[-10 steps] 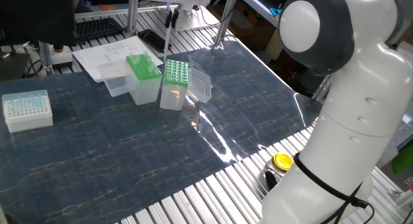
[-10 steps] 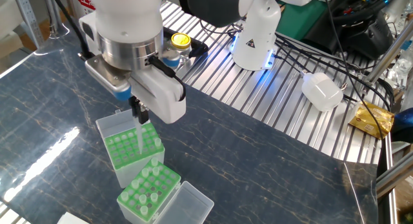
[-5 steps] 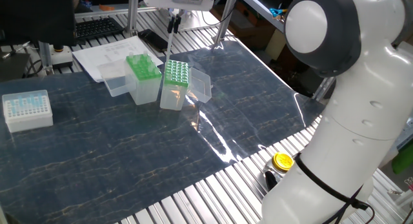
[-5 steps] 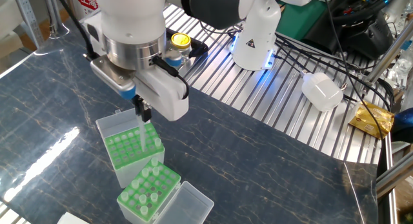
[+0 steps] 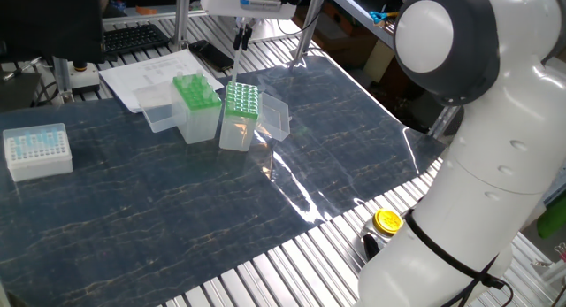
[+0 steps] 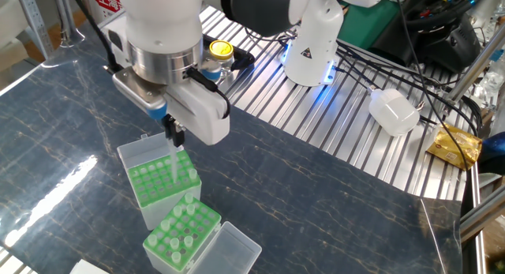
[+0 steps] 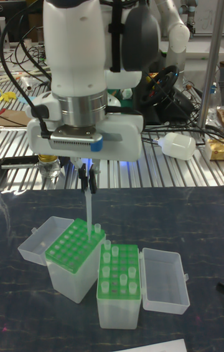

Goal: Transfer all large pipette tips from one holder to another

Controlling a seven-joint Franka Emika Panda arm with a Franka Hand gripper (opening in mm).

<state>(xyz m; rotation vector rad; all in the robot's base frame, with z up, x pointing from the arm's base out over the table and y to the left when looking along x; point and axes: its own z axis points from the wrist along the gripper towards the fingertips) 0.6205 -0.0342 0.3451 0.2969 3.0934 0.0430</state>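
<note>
Large pipette tips (image 7: 118, 268) are sitting in scattered wells of one green rack (image 6: 183, 233), the rack whose clear lid (image 7: 165, 281) is lying open beside it; one more single tip (image 7: 88, 209) is hanging vertically from the gripper (image 7: 87, 182), whose fingers are clamped together on its upper end. That held tip is pointing down over the neighbouring green rack (image 7: 74, 244), its lower end just above or just entering a well near the rack's edge; contact cannot be judged from any view. The tall fixed view is showing this most clearly, with the dark fingers pinching the pale cone under the white hand. The other fixed view is showing the same tip (image 6: 173, 164) from above, with most of the gripper (image 6: 172, 135) in view. In the one fixed view the gripper (image 5: 240, 34) is cut off at the top edge and the tip (image 5: 236, 64) is reading only as a thin pale line above the two racks; only this view is taking in the white box of small blue tips (image 5: 36, 150), well apart to the side on the dark mat (image 5: 177, 201), while a yellow-capped bottle (image 5: 386, 222) by the robot base is showing in all the views.
</note>
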